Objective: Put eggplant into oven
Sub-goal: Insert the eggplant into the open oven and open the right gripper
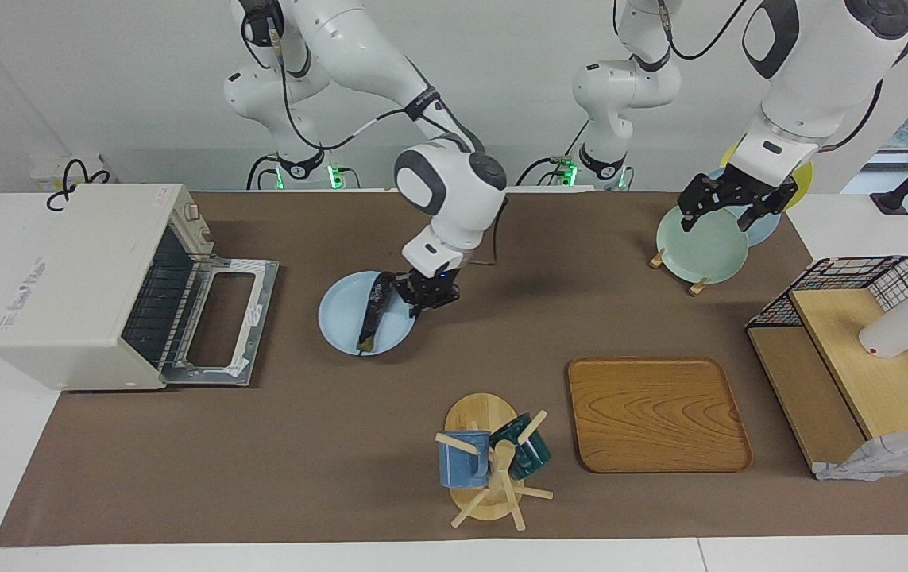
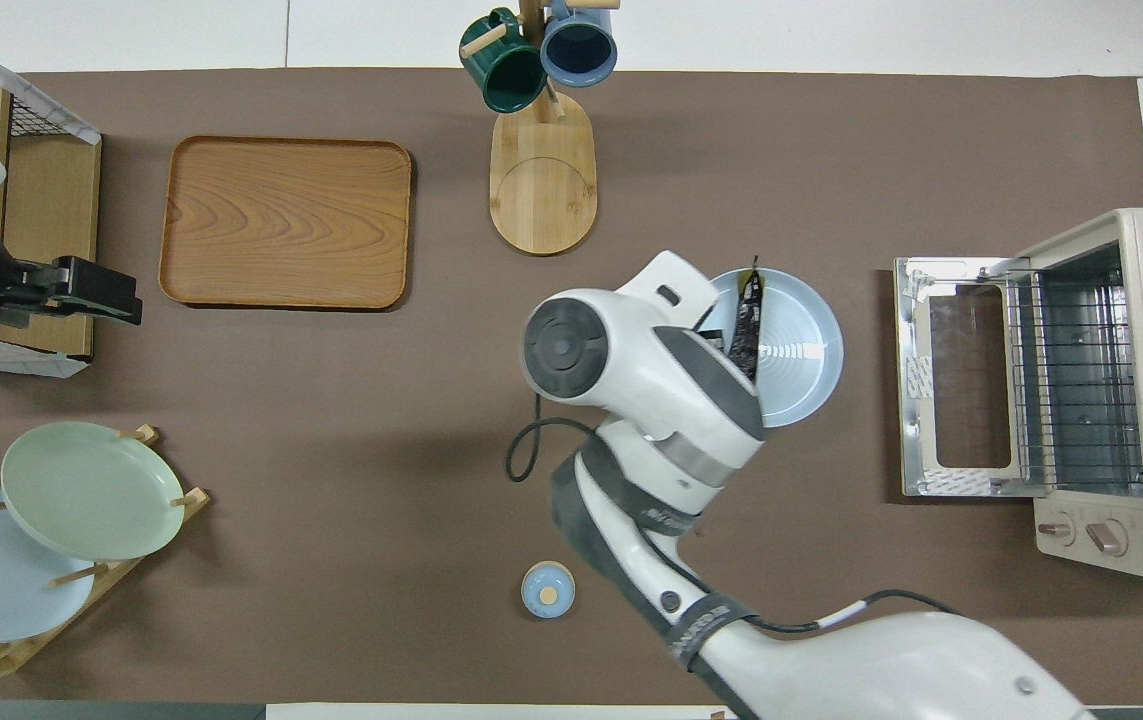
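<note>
the right arm comes in from its base, elbow bent high, forearm slanting down over the middle of the table so that the right gripper (image 1: 419,295) sits low at the pale blue plate (image 1: 342,322), at the plate's edge toward the left arm's side. its fingers are closed near the upper end of the eggplant (image 1: 369,316), which lies tilted across that plate, the other end pointing away from the robots. in the overhead view the arm's wrist hides the fingers.

the left arm waits, its forearm hanging down with the left gripper (image 1: 728,208) up near the wire shelf, past the green plate (image 1: 700,250) at the left arm's end of the table. its fingers hang spread.

nearest the robots a small blue lid (image 2: 547,589) lies on the brown mat. toward the right arm's end stands the oven (image 1: 80,282), its door (image 1: 223,322) dropped flat toward the plate, the wire rack showing inside. a strip of bare mat lies between the door's edge and the plate.

farther from the robots sit the wooden tray (image 1: 656,413) and the mug tree (image 1: 493,469), with open mat between them and the plate. the wire shelf (image 1: 851,357) stands at the left arm's end.
</note>
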`<state>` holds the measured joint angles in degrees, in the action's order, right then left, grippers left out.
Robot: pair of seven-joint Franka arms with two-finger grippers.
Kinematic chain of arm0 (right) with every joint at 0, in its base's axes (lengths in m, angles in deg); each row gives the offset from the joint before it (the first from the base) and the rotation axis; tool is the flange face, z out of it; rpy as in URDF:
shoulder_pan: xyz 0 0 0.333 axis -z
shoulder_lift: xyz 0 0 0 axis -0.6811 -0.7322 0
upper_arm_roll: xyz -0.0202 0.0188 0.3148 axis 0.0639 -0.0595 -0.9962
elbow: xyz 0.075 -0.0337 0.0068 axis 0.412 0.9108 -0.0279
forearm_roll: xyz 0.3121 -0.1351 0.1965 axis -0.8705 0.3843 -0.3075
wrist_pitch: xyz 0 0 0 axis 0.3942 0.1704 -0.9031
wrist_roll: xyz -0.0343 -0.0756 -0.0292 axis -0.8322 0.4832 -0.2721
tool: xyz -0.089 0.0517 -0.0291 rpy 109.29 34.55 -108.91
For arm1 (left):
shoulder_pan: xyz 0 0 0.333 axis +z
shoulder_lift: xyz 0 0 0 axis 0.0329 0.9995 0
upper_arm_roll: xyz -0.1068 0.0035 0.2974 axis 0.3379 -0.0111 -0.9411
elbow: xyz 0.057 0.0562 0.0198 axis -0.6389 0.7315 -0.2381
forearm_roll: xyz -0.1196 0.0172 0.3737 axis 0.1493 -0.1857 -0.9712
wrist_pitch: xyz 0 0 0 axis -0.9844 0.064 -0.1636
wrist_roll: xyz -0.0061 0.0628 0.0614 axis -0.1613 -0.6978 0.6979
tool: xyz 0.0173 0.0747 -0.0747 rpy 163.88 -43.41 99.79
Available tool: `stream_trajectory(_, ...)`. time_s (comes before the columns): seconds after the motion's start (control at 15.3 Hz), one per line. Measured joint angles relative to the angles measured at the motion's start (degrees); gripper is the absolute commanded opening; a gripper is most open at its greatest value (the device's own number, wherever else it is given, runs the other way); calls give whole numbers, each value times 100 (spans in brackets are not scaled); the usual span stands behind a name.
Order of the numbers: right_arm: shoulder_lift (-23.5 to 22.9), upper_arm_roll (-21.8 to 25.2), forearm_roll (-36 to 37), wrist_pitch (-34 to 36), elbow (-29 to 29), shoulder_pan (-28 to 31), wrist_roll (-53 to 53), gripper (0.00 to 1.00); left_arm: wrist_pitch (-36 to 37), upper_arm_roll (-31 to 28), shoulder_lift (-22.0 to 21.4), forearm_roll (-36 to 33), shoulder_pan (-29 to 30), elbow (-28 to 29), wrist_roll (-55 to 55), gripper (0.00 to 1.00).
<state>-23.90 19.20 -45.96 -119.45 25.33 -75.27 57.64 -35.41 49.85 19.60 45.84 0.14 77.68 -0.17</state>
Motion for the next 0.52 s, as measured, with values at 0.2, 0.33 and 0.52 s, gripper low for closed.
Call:
stream_trajectory(0.2, 931, 3, 0, 1, 882, 747, -783, 0, 10, -1, 0, -2, 28, 0, 1, 100)
stream_trajectory(0.33, 1418, -1, 0, 1, 1391, 1059, -1109, 0, 10, 3, 0, -2, 56, 0, 1, 100)
stream_trajectory(0.52, 1967, -9, 0, -2, 1959, 1615, -1762, 0, 10, 13, 0, -2, 60, 1, 1, 100)
